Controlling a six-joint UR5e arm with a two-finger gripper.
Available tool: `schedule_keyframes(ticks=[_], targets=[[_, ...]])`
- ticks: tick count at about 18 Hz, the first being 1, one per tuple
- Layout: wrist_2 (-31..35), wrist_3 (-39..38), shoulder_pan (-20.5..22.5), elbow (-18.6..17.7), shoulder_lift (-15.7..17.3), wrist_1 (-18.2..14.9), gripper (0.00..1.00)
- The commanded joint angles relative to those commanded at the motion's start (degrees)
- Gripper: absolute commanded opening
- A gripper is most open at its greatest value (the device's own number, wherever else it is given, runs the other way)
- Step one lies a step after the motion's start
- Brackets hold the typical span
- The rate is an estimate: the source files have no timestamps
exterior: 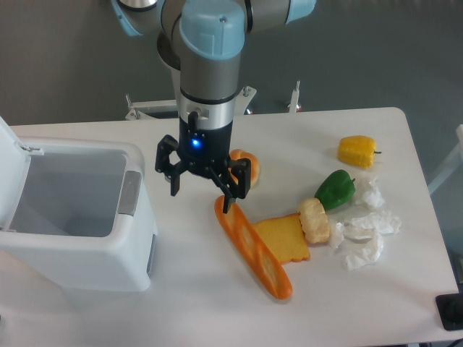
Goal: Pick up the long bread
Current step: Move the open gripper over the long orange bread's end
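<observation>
1. Claw (202, 191) hangs open, jaws spread wide, nothing held; one finger tip is high above the table, only overlapping the near end of the bread (253, 247) in view, the other is off to the far side, w/ bare counter (289, 134) under it.
2. Bread lies flat on the counter, starting right under the claw and running diagonally away from it toward the front edge; most of its length is clear of the claw.
3. Handling, my guess: toy loaf, prob. light, stiff, smooth plastic-like skin, so a bit slippery. Not fragile.
4. Where to grip, I'd say: across the narrow width near mid-length, jaws square to its long axis, so it won't tip. An end grab would likely let it swing.
5. Mid-section touches the toast (282, 238) on the side away from the claw, so a finger there has little room; the stretch nearer the claw looks freer.
6. Look: long, slim, orange-brown, rounded ends, paler yellow slanted slashes on top.
7. Further out: bun (246, 165) just behind the claw, bin (137, 217) beside it on the other side.
</observation>
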Motion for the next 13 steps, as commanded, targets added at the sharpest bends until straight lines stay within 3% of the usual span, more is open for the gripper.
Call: schedule_keyframes(ticks=[13], targets=[[-2.0,-8.2,1.1,1.3,-4.7,0.0,1.00]])
